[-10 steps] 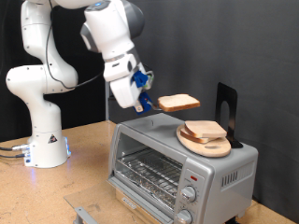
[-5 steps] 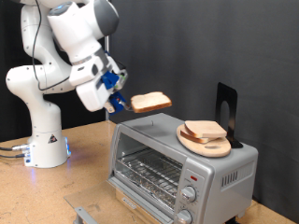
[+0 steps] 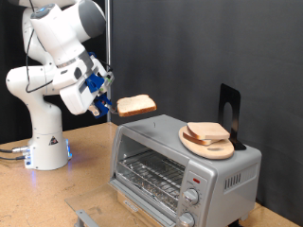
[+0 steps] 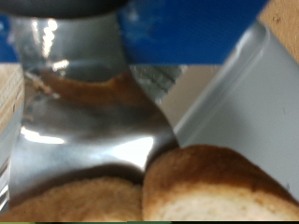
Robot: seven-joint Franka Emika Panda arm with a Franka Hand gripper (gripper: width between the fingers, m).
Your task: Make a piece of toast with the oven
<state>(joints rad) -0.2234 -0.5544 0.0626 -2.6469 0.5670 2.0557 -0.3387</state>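
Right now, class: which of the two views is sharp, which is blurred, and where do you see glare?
Exterior view: sharp, evenly lit; gripper holding the piece of toast above the oven is clear. Wrist view: soft and blurred, with bright glare on a shiny metal utensil.

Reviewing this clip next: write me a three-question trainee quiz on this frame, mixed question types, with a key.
1. True or false: the gripper holds a slice of bread in the air, above the toaster oven's end on the exterior view's left.
2. Where is the other bread? A) on the oven's wire rack B) on a round wooden plate on top of the oven C) on the table
3. Fill in: the oven's glass door hangs ____.

Key: 1 true; 2 B, the slices lie on the plate; 3 open, with the rack showing inside.
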